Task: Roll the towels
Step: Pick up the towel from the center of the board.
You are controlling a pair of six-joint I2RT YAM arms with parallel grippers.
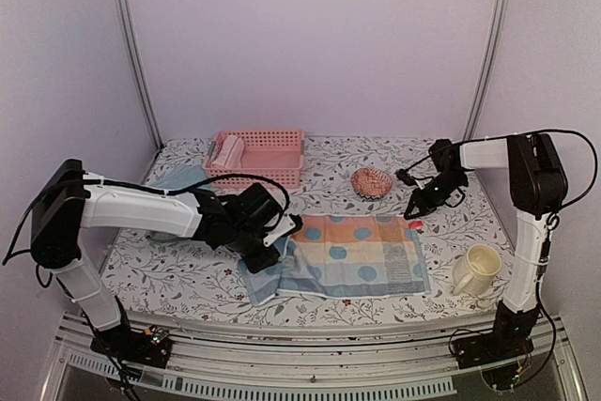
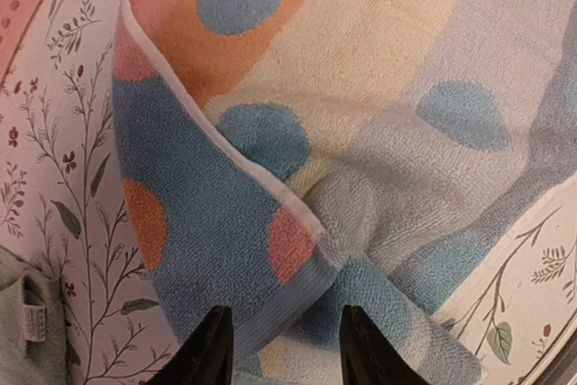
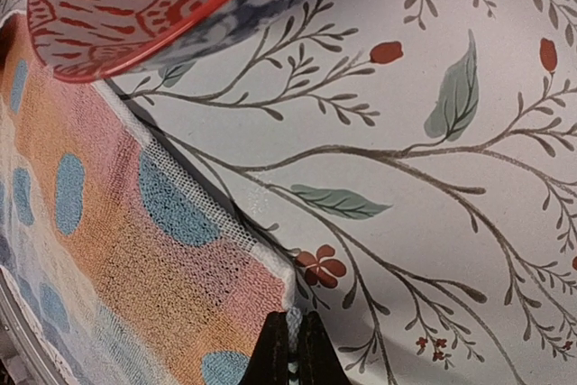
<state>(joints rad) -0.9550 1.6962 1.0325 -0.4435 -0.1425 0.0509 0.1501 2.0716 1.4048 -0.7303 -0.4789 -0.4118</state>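
Observation:
A towel with orange, cream and blue bands and blue spots lies spread on the table, its near-left corner folded over. My left gripper hovers at that fold, and its jaws stand apart astride the bunched edge. My right gripper is at the towel's far-right corner, with its jaws shut on the corner's tip. A pink towel lies rolled in the basket. A light blue towel lies behind my left arm. A bit of sage green towel shows beside the spotted one.
A pink slatted basket stands at the back left. A red patterned bowl sits just behind the spotted towel, close to my right gripper, and its rim shows in the right wrist view. A cream mug stands near the right arm's base.

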